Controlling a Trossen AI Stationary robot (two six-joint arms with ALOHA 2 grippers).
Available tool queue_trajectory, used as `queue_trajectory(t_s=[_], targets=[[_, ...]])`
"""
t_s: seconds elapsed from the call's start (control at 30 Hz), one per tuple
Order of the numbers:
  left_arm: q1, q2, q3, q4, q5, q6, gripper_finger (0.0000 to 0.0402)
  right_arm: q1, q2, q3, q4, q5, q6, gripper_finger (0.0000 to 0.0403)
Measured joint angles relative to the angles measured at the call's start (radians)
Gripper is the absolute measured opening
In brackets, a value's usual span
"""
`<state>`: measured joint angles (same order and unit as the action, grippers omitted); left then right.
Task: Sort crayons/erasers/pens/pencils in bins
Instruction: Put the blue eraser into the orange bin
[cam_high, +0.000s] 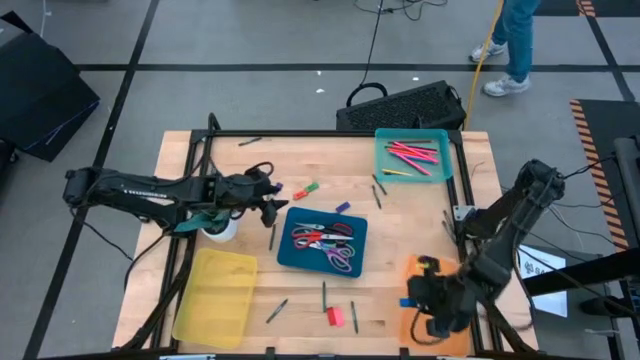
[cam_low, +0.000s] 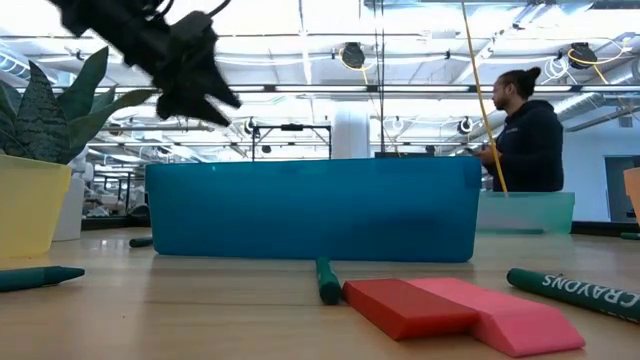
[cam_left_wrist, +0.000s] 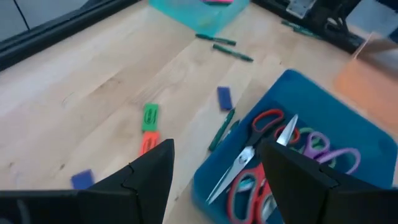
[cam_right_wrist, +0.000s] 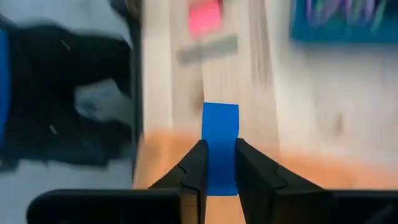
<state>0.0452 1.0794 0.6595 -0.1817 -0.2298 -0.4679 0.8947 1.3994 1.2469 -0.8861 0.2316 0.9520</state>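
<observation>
The right gripper (cam_right_wrist: 217, 171) is clamped on a small blue block eraser (cam_right_wrist: 220, 146), its two dark fingers pressed against the block's long sides, so the eraser's long axis runs straight out from the fingertips. In the high view this gripper (cam_high: 428, 295) sits at the near right corner of the table, over the translucent orange shallow bin (cam_high: 412, 318), with the eraser (cam_high: 406, 302) showing as a blue spot at its left edge. Orange plastic shows under the fingers in the wrist view, so the block appears to be right above the tray's edge; I judge the drop needs only a short move inward and a release.

The left gripper (cam_left_wrist: 214, 171) hangs with its jaws apart above the table's middle left (cam_high: 262, 196), beside the opaque dark blue tray (cam_high: 298, 256) that holds scissors. Loose erasers lie just ahead of it on the wood: a green one (cam_left_wrist: 150, 116), a red one (cam_left_wrist: 148, 142) touching its end, and a blue one (cam_left_wrist: 224, 98) farther off. The left arm is clearly the nearer one for these
</observation>
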Motion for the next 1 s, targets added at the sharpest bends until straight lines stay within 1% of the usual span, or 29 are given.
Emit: queue_trajectory(t_s=[0.1, 0.17, 0.27, 0.37, 0.5, 0.6, 0.7, 0.8, 0.93, 1.0], targets=[[0.003, 0.063, 0.100, -0.091, -0.005, 0.008, 0.0241, 0.050, 0.049, 0.000, -0.093, -0.050, 0.085, 0.0055], [0.015, 0.111, 0.170, -0.122, -0.006, 0.031, 0.0241, 0.079, 0.092, 0.000, -0.157, -0.066, 0.133, 0.0055], [0.052, 0.168, 0.248, -0.216, -0.015, 0.040, 0.0241, 0.090, 0.152, -0.010, -0.221, -0.108, 0.173, 0.0055], [0.114, 0.223, 0.283, -0.288, -0.023, 0.003, 0.0241, 0.095, 0.190, -0.066, -0.185, -0.163, 0.201, 0.0057], [0.199, 0.288, 0.291, -0.303, 0.005, -0.032, 0.0241, 0.095, 0.212, -0.166, -0.081, -0.230, 0.219, 0.0058], [0.240, 0.345, 0.292, -0.349, 0.019, -0.033, 0.0241, 0.092, 0.208, -0.228, -0.011, -0.235, 0.236, 0.0057], [0.264, 0.407, 0.305, -0.370, 0.019, -0.038, 0.0241, 0.088, 0.206, -0.262, 0.026, -0.235, 0.238, 0.0058], [0.277, 0.493, 0.376, -0.382, 0.021, -0.037, 0.0241, 0.088, 0.206, -0.294, 0.074, -0.285, 0.232, 0.0059], [0.284, 0.602, 0.505, -0.515, -0.004, -0.019, 0.0241, 0.087, 0.206, -0.318, 0.079, -0.308, 0.233, 0.0060], [0.296, 0.640, 0.539, -0.562, -0.008, -0.003, 0.0241, 0.088, 0.205, -0.322, 0.079, -0.307, 0.236, 0.0061]])
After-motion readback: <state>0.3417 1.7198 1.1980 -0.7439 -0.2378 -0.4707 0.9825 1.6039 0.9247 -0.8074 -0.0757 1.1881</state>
